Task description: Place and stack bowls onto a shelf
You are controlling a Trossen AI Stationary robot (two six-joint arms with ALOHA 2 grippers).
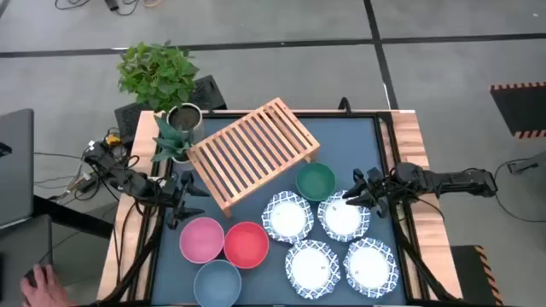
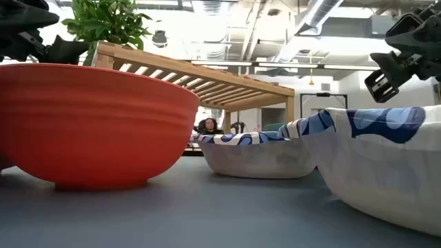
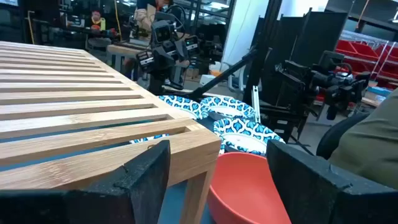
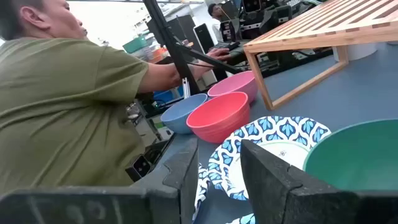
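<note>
The slatted wooden shelf (image 1: 254, 153) stands askew on its legs at the table's far middle. The green bowl (image 1: 315, 181) sits on the tabletop beside it. The pink (image 1: 201, 239), red (image 1: 246, 244) and grey-blue (image 1: 217, 281) bowls cluster at the near left. Several blue-rimmed white dishes (image 1: 287, 216) lie at the near right. My left gripper (image 3: 217, 186) is open and hovers by the shelf's near left corner, above the pink bowl's far side. My right gripper (image 4: 221, 168) is open at the table's right and points toward a white dish (image 1: 344, 216) and the green bowl.
A leafy plant in a metal pot (image 1: 175, 119) stands at the far left corner, next to the shelf. A person in a green shirt (image 4: 68, 106) sits at the table's near side, one hand (image 1: 38, 286) on a mouse. Wooden rails (image 1: 409, 136) edge the table.
</note>
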